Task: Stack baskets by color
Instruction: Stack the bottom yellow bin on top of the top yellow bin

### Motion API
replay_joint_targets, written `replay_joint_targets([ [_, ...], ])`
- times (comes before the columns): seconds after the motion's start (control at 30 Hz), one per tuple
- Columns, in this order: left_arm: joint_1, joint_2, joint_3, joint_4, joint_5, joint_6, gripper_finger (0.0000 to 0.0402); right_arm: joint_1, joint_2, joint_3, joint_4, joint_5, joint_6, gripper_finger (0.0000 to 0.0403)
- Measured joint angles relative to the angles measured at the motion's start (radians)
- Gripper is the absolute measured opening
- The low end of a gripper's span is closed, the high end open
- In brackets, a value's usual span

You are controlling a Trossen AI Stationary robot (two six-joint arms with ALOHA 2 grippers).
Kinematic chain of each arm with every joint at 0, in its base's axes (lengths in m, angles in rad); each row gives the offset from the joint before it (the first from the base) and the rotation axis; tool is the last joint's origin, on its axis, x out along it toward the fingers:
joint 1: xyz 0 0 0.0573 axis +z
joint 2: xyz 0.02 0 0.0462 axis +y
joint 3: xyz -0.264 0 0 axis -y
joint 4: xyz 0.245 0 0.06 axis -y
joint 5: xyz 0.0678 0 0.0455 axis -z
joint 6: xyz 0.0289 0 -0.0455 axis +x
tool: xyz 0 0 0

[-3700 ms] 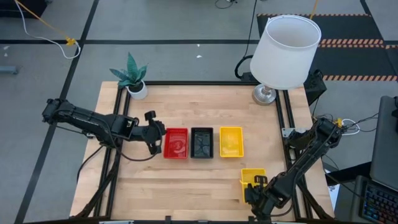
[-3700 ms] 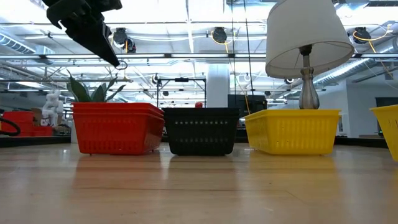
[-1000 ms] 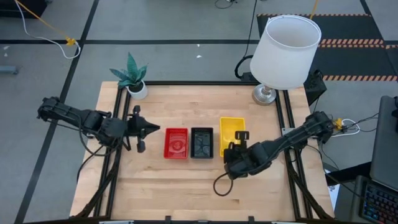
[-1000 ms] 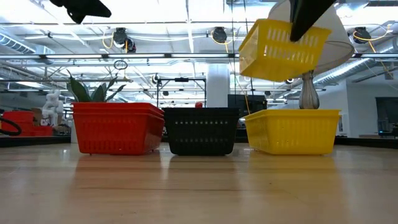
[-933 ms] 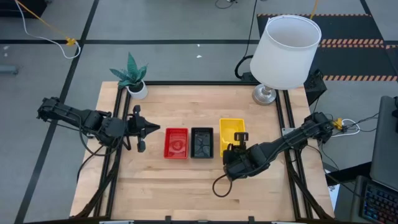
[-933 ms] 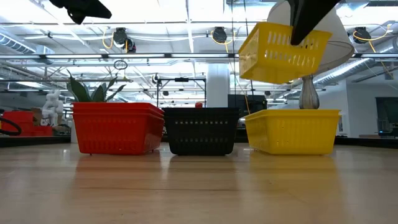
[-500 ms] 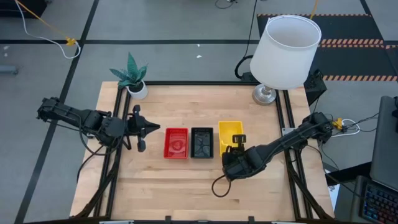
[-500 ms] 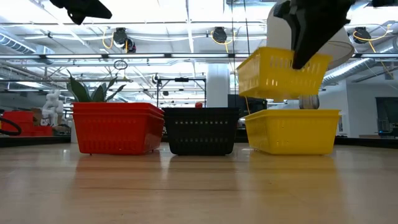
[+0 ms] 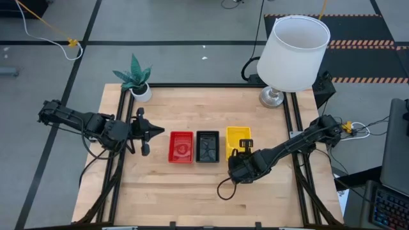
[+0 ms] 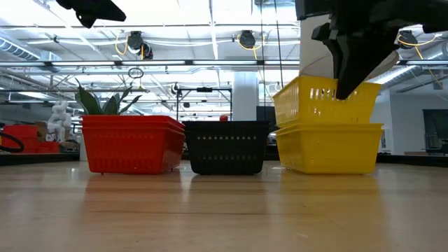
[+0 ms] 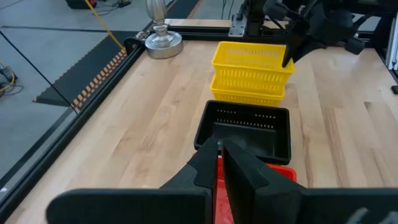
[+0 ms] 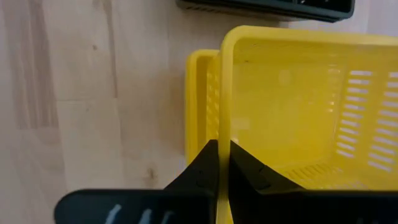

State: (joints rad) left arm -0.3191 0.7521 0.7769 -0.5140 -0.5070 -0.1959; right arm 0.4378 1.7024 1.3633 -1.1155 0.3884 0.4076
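Three groups of baskets stand in a row mid-table: stacked red baskets (image 9: 181,146) (image 10: 129,143), a black basket (image 9: 207,146) (image 11: 245,127), and a yellow basket (image 10: 329,148) on the table. My right gripper (image 9: 241,156) (image 12: 218,168) is shut on a second yellow basket (image 10: 322,105) (image 11: 252,61), whose lower part sits inside the lower yellow one. My left gripper (image 9: 153,131) (image 11: 221,152) is shut on nothing. It hovers high over the table, left of the red baskets. My right gripper pinches the upper yellow basket's near end wall (image 12: 220,118) at its rim, with one finger inside the basket and one outside. The fingers come from above, slanting down from the table's near side. The basket's bottom sits in the lower yellow basket (image 12: 196,106), slightly tilted.
A white lamp (image 9: 294,54) stands at the table's far right corner and a small potted plant (image 9: 135,80) at the far left corner. A dark cable (image 9: 223,190) loops below my right arm. Bare wood lies along the near side (image 9: 192,198).
My right gripper has gone down with the yellow basket. The basket hung tilted well above the lower yellow one. Now its lower part sits inside that basket and it is closer to level.
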Motion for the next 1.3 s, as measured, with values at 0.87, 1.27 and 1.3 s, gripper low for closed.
replay_joint_targets([
  [0.87,0.000,0.000,0.000,0.000,0.006,-0.008,0.0026,-0.002,0.000,-0.013,0.016,-0.001,0.018,0.0009],
  [1.27,0.000,0.000,0.000,0.000,0.008,-0.009,0.0026,-0.023,0.000,-0.013,0.016,-0.001,0.014,0.0036],
  [1.3,0.000,0.000,0.000,0.000,0.008,-0.009,0.0026,-0.023,0.000,-0.013,0.016,-0.001,0.014,0.0039],
])
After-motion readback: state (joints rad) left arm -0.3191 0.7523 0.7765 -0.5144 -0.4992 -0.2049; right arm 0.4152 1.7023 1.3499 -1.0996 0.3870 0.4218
